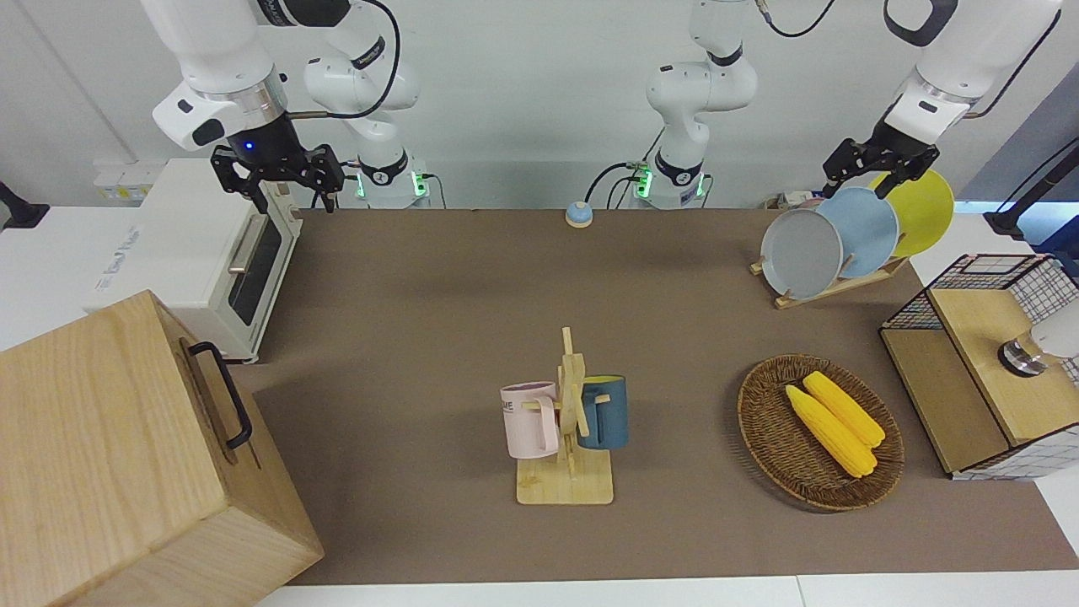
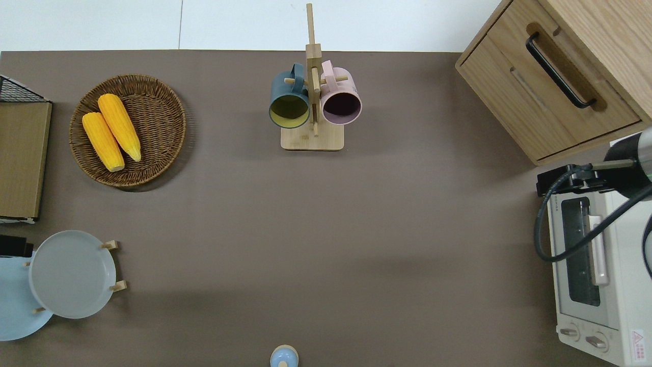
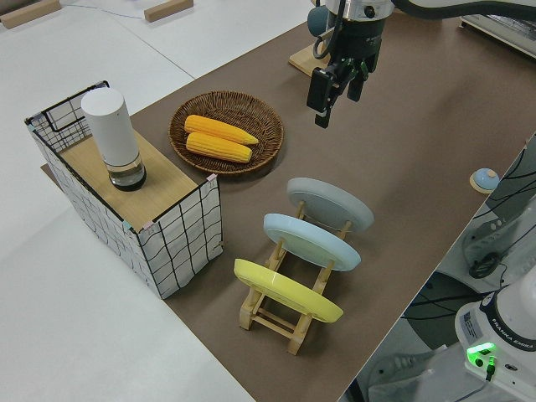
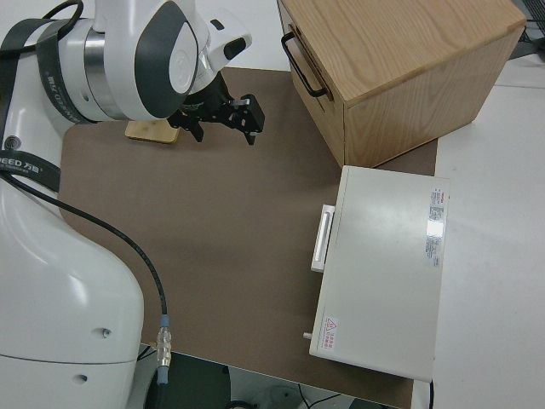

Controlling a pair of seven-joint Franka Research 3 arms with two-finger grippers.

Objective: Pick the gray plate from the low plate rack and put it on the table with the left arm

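Observation:
The gray plate (image 1: 801, 253) leans in the low plate rack (image 1: 830, 291) at the left arm's end of the table (image 1: 472, 303), in the slot nearest the table's middle. It also shows in the overhead view (image 2: 71, 273) and the left side view (image 3: 329, 203). My left gripper (image 1: 860, 181) is open and empty, up in the air. In the overhead view only a dark bit of it (image 2: 12, 246) shows at the frame's edge, over the light blue plate (image 1: 868, 228) beside the gray one. The left side view shows its fingers spread (image 3: 335, 105). The right arm is parked, its gripper (image 1: 291, 198) open.
A yellow plate (image 1: 923, 206) fills the rack's end slot. A wicker basket with two corn cobs (image 1: 819, 430) and a wire-sided box (image 1: 986, 362) lie farther out. A mug stand (image 1: 569, 421) is mid-table. A toaster oven (image 1: 202, 253) and wooden cabinet (image 1: 126, 455) stand at the right arm's end.

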